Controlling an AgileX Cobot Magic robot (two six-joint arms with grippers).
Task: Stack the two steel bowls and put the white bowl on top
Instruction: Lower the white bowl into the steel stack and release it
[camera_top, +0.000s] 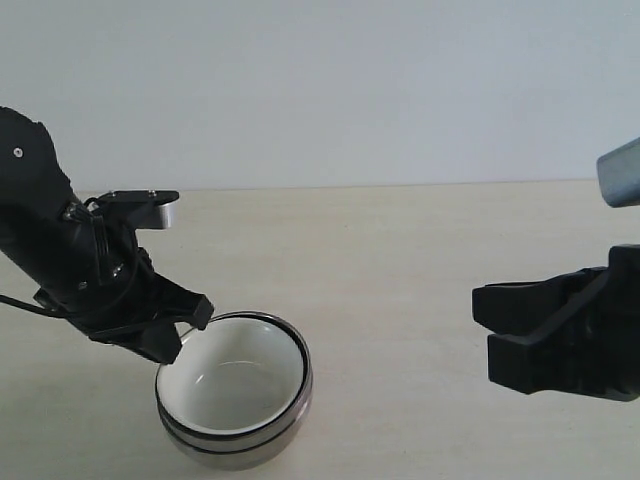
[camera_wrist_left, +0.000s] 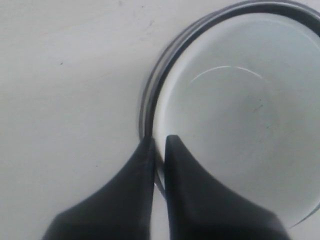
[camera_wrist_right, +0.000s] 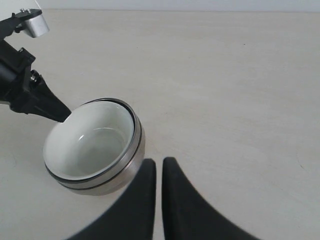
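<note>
The two steel bowls (camera_top: 262, 442) sit nested on the table near its front, left of centre, and show as two shiny bands (camera_wrist_right: 134, 156). The white bowl (camera_top: 235, 378) rests inside them, its cream interior facing up (camera_wrist_right: 89, 142). My left gripper (camera_top: 186, 334) is at the stack's left rim. In the left wrist view its fingers (camera_wrist_left: 159, 141) straddle the white bowl's (camera_wrist_left: 240, 110) rim, one inside and one outside, shut on it, beside the steel rims (camera_wrist_left: 148, 100). My right gripper (camera_top: 484, 327) hovers to the right, shut and holding nothing (camera_wrist_right: 159, 162).
The pale beige table (camera_top: 400, 250) runs back to a plain wall. The left arm's camera mount (camera_top: 150, 208) stands above the stack's left side. No other objects are in view.
</note>
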